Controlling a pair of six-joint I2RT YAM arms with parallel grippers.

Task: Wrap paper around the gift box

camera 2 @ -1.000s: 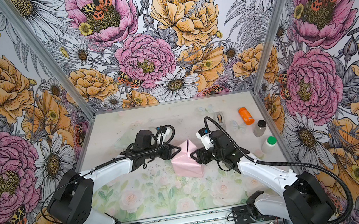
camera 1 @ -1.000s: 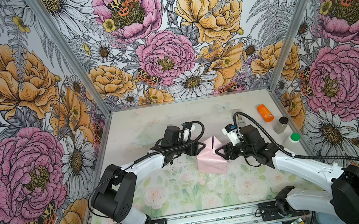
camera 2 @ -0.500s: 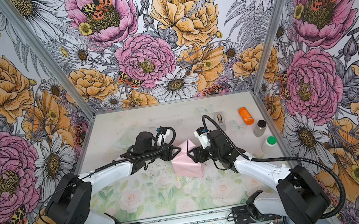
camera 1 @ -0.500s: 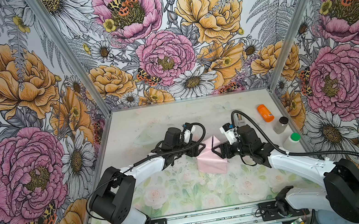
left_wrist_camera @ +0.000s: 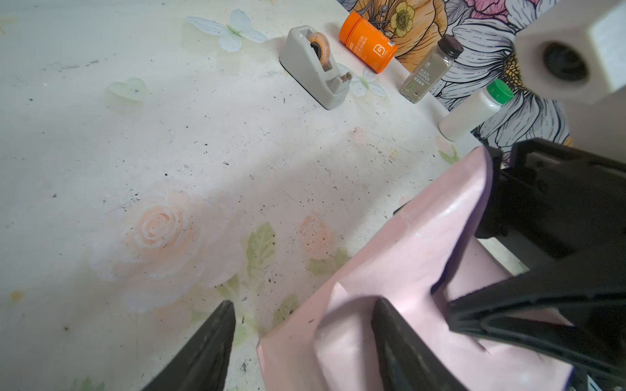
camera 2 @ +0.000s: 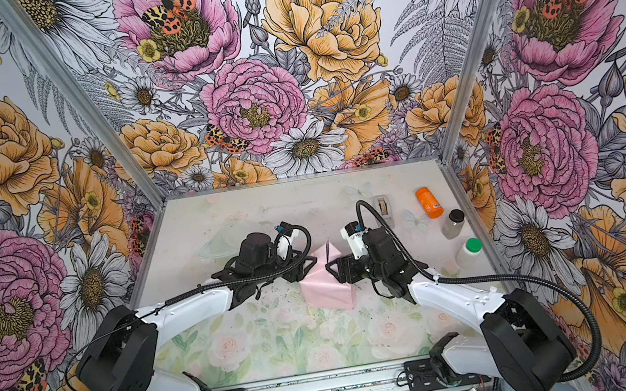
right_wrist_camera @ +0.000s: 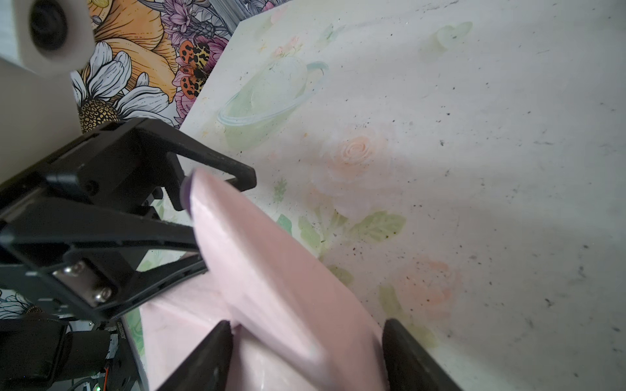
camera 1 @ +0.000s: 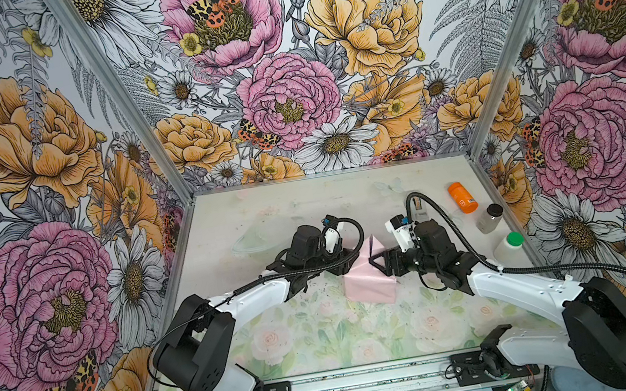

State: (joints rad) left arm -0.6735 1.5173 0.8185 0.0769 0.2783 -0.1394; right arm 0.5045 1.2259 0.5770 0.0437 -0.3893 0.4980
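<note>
Your walls (camera 1: 42,140) wear big pink and orange flowers — metal corner posts (camera 1: 119,95), and a pale tabletop (camera 1: 284,209) printed, it seems, with faint roses.

Pink paper (left_wrist_camera: 399,257) corner between spread jaws of left pincer (left_wrist_camera: 303,306); right pincer (left_wrist_camera: 471,233) touching it; tape dispenser (left_wrist_camera: 311,67), three bottles (left_wrist_camera: 367,42) at counter (left_wrist_camera: 169,135) edge.

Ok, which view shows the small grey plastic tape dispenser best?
The left wrist view: the small grey plastic tape dispenser is close, sharp and unblocked, with its tape roll visible. In a top view it is only small and distant. The right wrist view does not show it at all.
</note>
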